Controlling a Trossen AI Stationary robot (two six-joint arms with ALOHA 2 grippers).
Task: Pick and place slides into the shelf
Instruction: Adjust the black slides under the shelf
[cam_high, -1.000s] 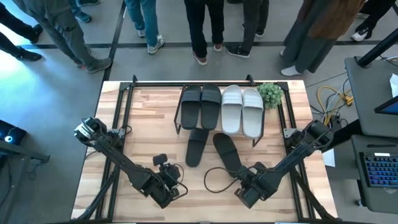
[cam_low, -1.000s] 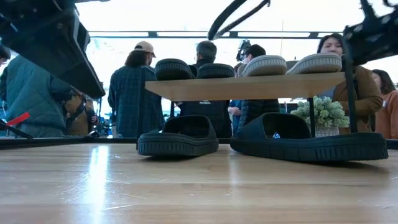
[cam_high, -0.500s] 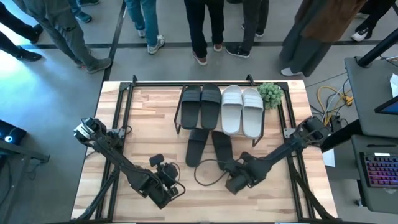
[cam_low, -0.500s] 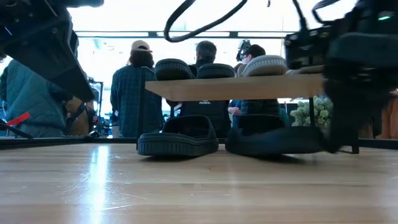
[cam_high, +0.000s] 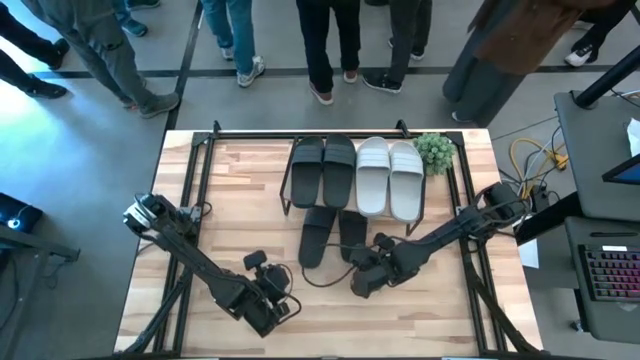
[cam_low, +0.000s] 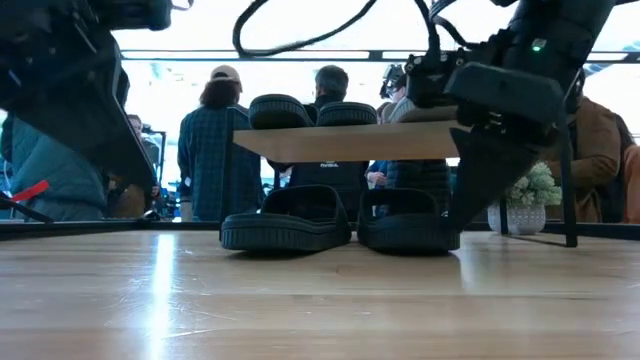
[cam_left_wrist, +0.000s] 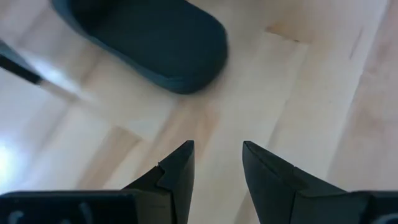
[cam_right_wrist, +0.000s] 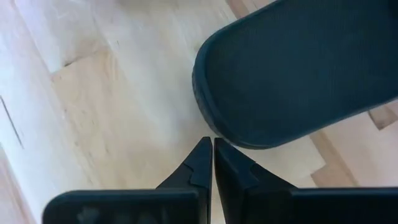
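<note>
The shelf (cam_low: 340, 142) stands at the table's far middle. Two black slides (cam_high: 323, 168) and two white slides (cam_high: 389, 176) lie on its top board. Two more black slides lie side by side on the table, reaching under it: the left one (cam_high: 317, 236) and the right one (cam_high: 352, 234). My right gripper (cam_high: 358, 278) is shut at the right one's near end. My left gripper (cam_high: 288, 300) hangs open over bare wood by the near edge, nothing between its fingers (cam_left_wrist: 217, 165); a black slide's end (cam_left_wrist: 155, 43) lies ahead of it. My right gripper meets the rounded rim of the right black slide's near end (cam_right_wrist: 217, 138) with the tip of its shut fingers (cam_right_wrist: 208, 158). They slant down from the table's near right side. The slide lies flat on the table.
A small potted plant (cam_high: 434, 150) stands at the shelf's far right corner. A black cable loop (cam_high: 318, 283) hangs above the wood between the arms. Black frame rails (cam_high: 196, 200) run along the table's sides. Several people stand beyond the far edge.
My right gripper has swept toward the table's left and far edges, rolling as it went. The right black slide, which lay slanted with its near end out to the right, has swung round and slid up beside the left one, under the shelf.
</note>
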